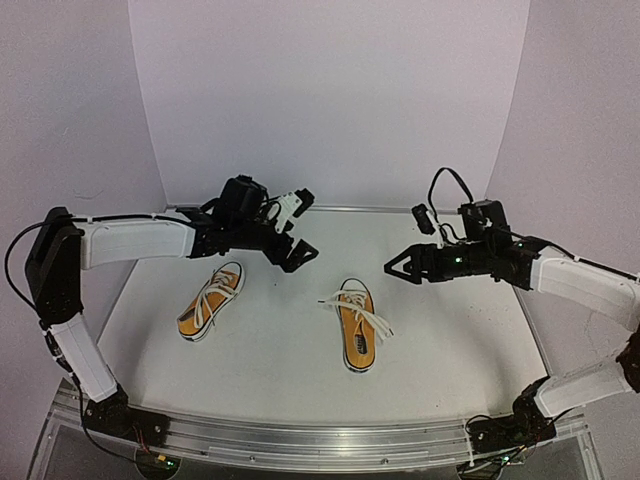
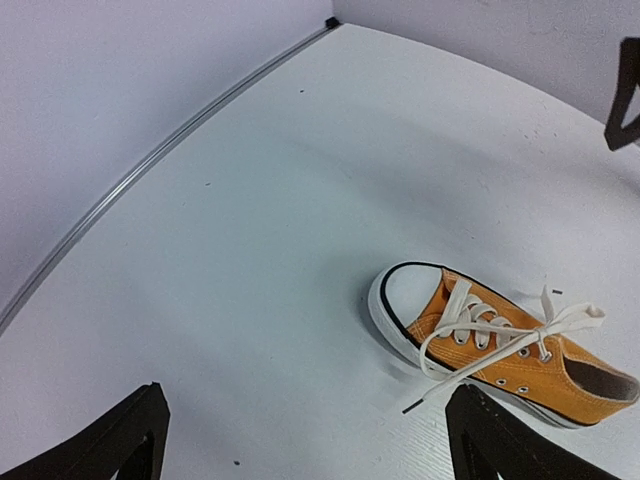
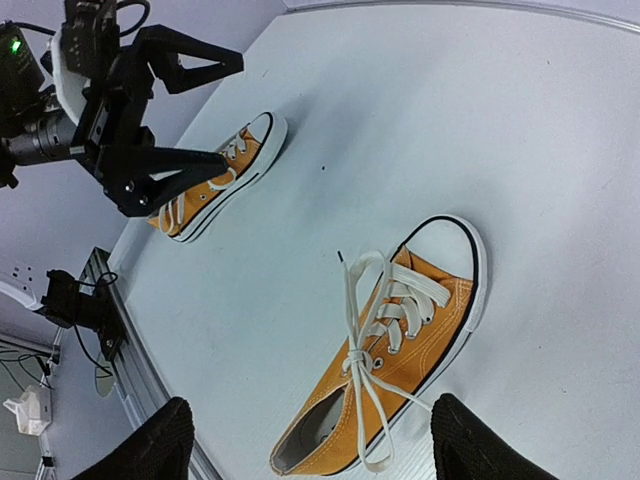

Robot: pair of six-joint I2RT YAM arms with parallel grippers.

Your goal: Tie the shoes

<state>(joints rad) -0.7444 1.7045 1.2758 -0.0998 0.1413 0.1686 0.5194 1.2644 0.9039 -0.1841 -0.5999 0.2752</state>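
Two shoes lie on the white surface (image 1: 270, 380), toes toward the far edge and well apart. The left shoe (image 1: 211, 300) sits toward the left edge and the middle shoe (image 1: 356, 323) near the centre. Two end effectors hang above them, neither holding anything. The left end effector (image 1: 305, 228) hovers toward the far edge, between the shoes, with its fingers spread wide. The right end effector (image 1: 392, 266) hovers off the middle shoe's right side, its fingers likewise parted around nothing. On the middle shoe the white laces (image 3: 372, 330) cross in what looks like a first knot at the top eyelets, but the ends trail loose onto the surface and no finished bow shows. The left shoe's laces lie slack across its tongue, and I cannot tell whether they are knotted. I judge the task at most partway done: the middle shoe lacks a bow, and the left shoe likely needs tying altogether.
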